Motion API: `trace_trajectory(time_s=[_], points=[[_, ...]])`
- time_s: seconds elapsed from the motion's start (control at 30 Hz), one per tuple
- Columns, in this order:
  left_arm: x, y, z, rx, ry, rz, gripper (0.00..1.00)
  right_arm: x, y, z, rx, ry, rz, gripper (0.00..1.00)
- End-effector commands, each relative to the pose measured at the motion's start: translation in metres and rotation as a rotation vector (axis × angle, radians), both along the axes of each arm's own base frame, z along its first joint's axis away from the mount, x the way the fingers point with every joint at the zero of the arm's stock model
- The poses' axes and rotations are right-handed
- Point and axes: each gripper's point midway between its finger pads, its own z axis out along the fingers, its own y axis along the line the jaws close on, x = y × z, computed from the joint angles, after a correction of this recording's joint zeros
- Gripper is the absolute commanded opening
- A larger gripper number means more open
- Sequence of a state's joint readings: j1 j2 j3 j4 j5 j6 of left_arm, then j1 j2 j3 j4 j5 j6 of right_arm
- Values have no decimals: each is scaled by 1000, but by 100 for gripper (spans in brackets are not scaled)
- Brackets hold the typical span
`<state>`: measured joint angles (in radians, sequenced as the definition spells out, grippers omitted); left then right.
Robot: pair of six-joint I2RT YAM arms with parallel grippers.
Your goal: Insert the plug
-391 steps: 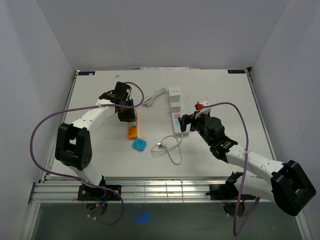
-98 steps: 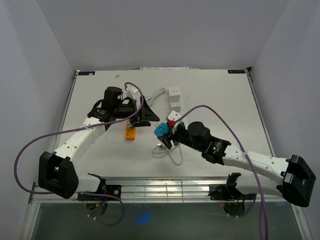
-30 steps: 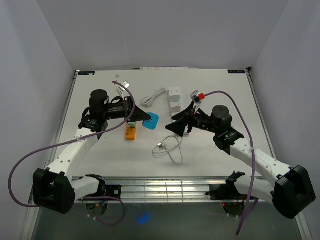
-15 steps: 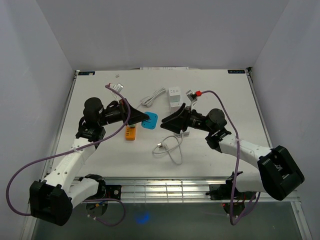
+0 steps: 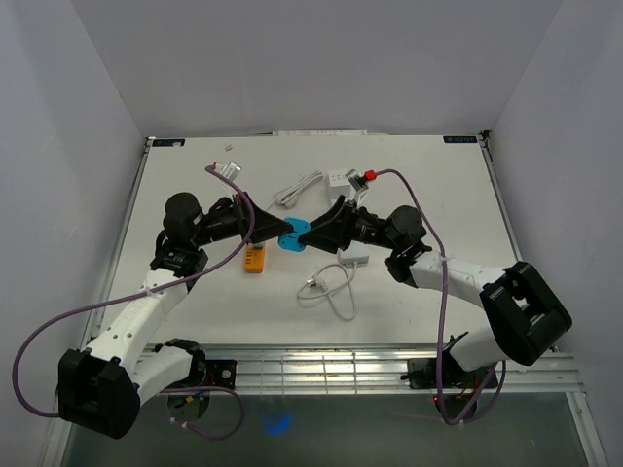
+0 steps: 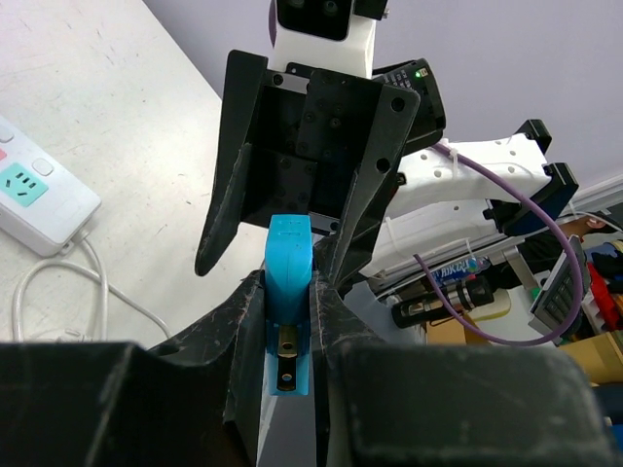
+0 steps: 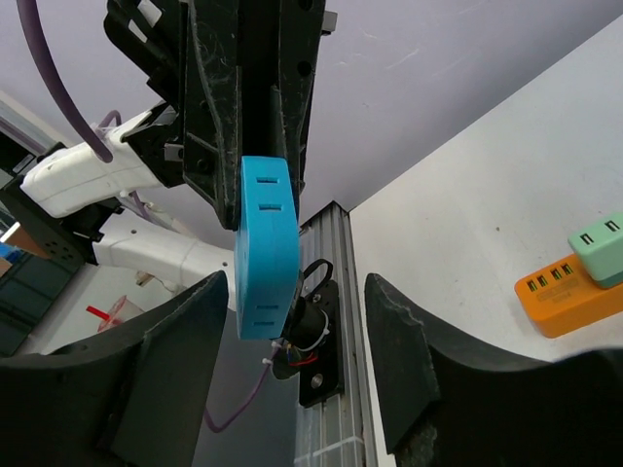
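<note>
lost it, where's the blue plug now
Top view, mid-table: the blue plug sits clamped in the left gripper, beside the orange power strip, the open right gripper facing it.

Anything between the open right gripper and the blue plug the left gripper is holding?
Nothing visible. The blue plug is clamped in the left gripper, and the right gripper faces it with jaws open; both wrist views show the plug already between the right fingers.
</note>
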<state>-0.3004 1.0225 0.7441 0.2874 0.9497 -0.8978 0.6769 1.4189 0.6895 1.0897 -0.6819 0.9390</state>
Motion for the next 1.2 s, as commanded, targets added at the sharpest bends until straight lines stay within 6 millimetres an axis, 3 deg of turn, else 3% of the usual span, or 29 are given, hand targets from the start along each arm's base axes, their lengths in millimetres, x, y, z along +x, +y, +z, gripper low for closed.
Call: trace_trajectory(time_s=[0.0,0.27,0.33,0.5,0.53,0.57,0.67,0.7,0.77,0.83,0.87,1.0,1.03,1.1,1.13,1.17], points=[[-4,-3,4,-22,-23,-12,0,-6,5,33,99,-77,34,62],[-5,-6,-1,-21,-17,-20,0,-9,10,33,123,-56,63,50],[-5,-6,-2,-22,-18,-20,0,-10,11,33,129,-50,71,42],[-6,-6,-3,-18,-18,-30,0,-15,11,32,139,-38,93,12],[-7,-7,-2,-17,-31,-36,3,-15,10,32,138,-37,91,10],[-7,-6,-1,-15,-40,-34,15,-15,10,30,133,-29,90,8],[-4,-5,0,-9,-44,-10,33,-17,8,24,121,-20,94,8],[-2,-5,0,-3,-42,-1,47,-19,7,20,114,-9,96,8],[3,-3,0,21,-45,24,55,-21,4,16,106,-3,95,8],[6,-1,-5,53,-18,48,71,-22,-1,9,90,13,89,8],[14,2,3,69,-60,93,76,-21,-3,6,79,20,84,8],[28,13,-3,175,-31,200,88,-18,-15,-7,5,27,54,8],[30,16,-4,194,-30,223,90,-14,-17,-25,-65,91,42,8],[40,26,-4,249,-23,306,93,0,-24,-27,-134,57,-9,8],[43,29,-4,268,-13,333,93,3,-28,-58,-267,180,-25,8],[45,33,-4,283,-3,357,94,20,-33,-48,-299,165,-79,8]])
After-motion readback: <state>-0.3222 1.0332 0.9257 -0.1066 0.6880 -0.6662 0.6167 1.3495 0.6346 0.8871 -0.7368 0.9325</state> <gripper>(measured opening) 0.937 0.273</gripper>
